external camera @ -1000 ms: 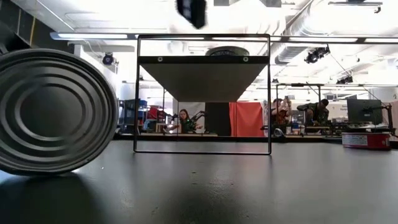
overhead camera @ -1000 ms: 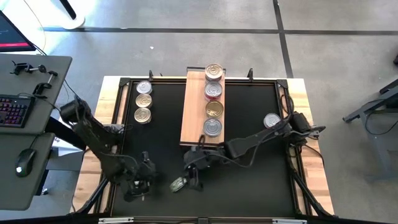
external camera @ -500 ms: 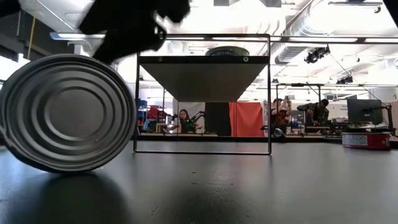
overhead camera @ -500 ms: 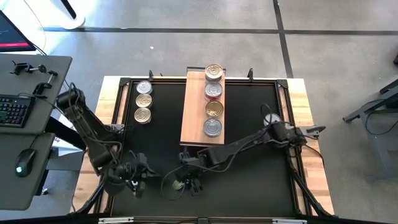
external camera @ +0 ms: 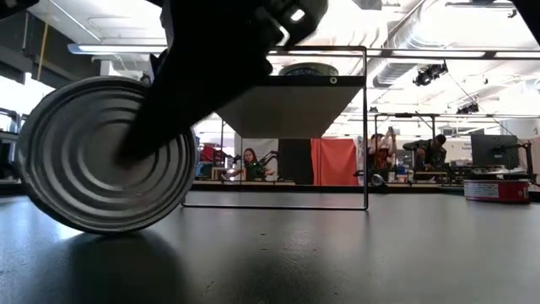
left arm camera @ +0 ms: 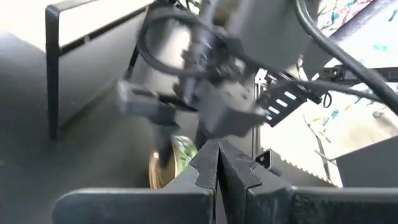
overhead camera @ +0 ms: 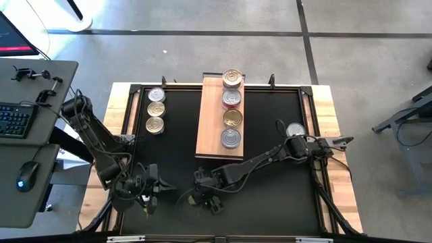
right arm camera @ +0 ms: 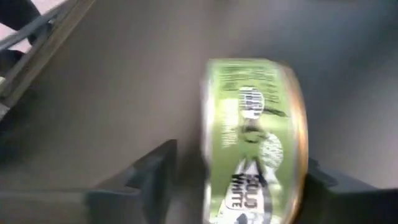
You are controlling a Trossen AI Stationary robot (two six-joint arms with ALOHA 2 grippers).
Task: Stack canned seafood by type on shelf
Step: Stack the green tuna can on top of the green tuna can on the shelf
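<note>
A green-labelled can of seafood point(right arm camera: 254, 143) with a gold rim stands on its edge on the black tabletop near the front edge point(overhead camera: 194, 200) point(external camera: 105, 156). My right gripper point(overhead camera: 202, 197) point(right arm camera: 239, 177) is open and slants down over it, one finger on each side of the can. My left gripper point(overhead camera: 146, 192) point(left arm camera: 217, 158) hangs shut above the table, to the left of the can. The wooden shelf point(overhead camera: 210, 128) carries several cans lying flat in a row point(overhead camera: 231, 99). My right gripper stands astride the upright can. One finger point(right arm camera: 326, 180) lies right beside the gold rim point(right arm camera: 300, 143), but I cannot tell whether it touches it. The other finger point(right arm camera: 149, 171) stands clear of the can's far face.
Three cans point(overhead camera: 155, 110) lie in a row on the table left of the shelf, and one can point(overhead camera: 295, 129) lies at the right. In the low view the shelf point(external camera: 274, 105) stands raised on a thin black frame behind the can. People move in the room beyond.
My right gripper has come down toward the near edge and rolled, its fingers opening and now standing on either side of the can. The can has rolled a little on its edge. My left gripper has risen and drawn back toward the table's left.
</note>
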